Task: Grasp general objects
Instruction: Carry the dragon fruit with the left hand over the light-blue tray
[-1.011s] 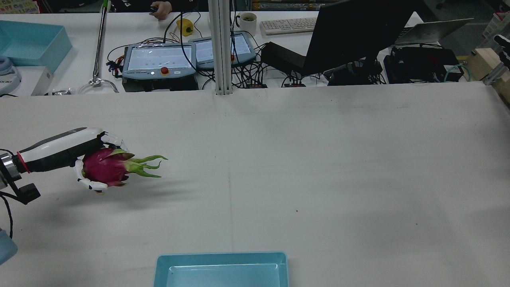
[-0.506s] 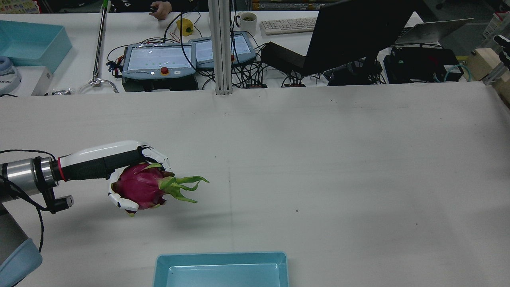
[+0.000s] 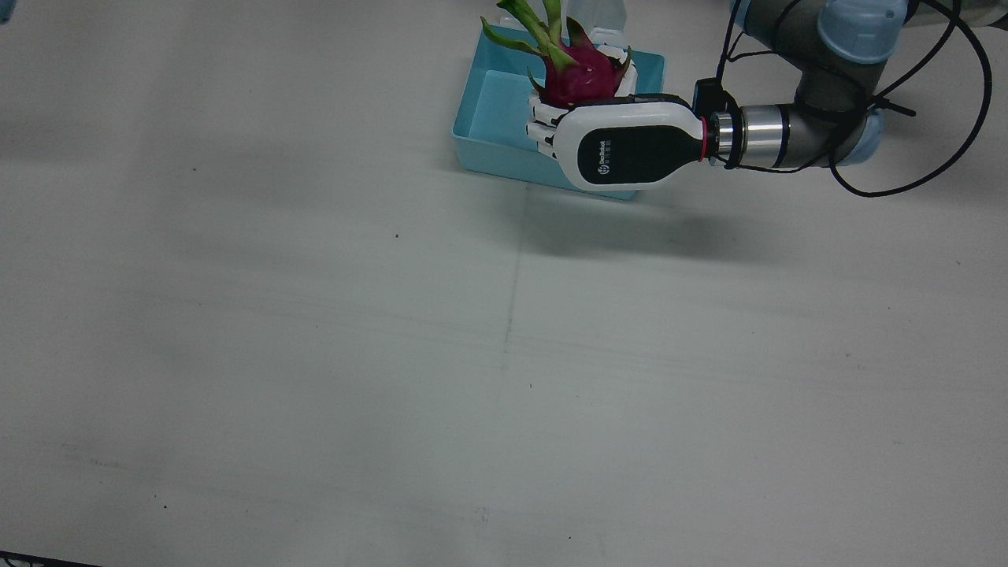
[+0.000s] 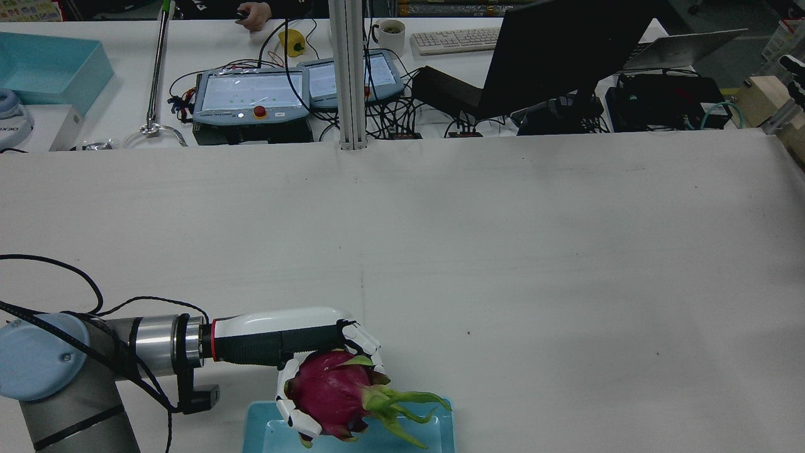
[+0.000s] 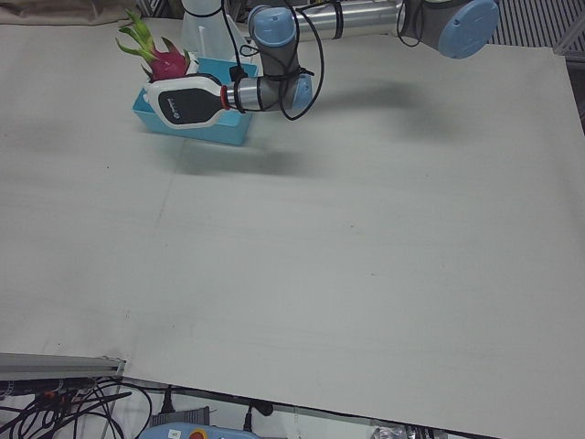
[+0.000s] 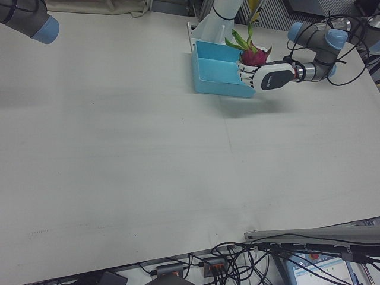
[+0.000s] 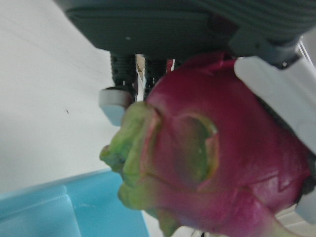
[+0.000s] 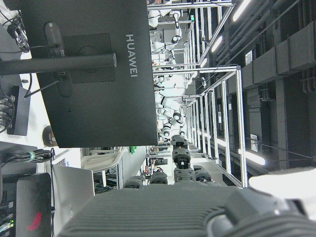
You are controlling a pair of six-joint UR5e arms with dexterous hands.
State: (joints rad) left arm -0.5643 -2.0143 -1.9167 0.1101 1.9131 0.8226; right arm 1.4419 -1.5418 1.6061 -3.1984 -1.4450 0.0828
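My left hand (image 4: 283,343) is shut on a magenta dragon fruit (image 4: 333,393) with green leafy tips. It holds the fruit in the air over the light blue tray (image 4: 258,434) at the robot's edge of the table. The front view shows the hand (image 3: 622,146) side-on, with the fruit (image 3: 579,75) above the tray (image 3: 492,157). The left hand view is filled by the fruit (image 7: 222,163), with a corner of the tray (image 7: 49,212) below it. In the right hand view part of my right hand's dark palm (image 8: 163,212) shows, with its fingers stretched out.
The white table (image 4: 503,251) stretches wide around the tray. Beyond its far edge, the bench holds teach pendants (image 4: 251,94), a monitor (image 4: 566,56) and a blue bin (image 4: 50,63). A wooden block (image 4: 764,100) sits at the right. The right arm's elbow (image 6: 27,18) is at its corner.
My left hand has carried the dragon fruit from the table's left side toward the robot's edge and to the right, and now holds it over the blue tray.
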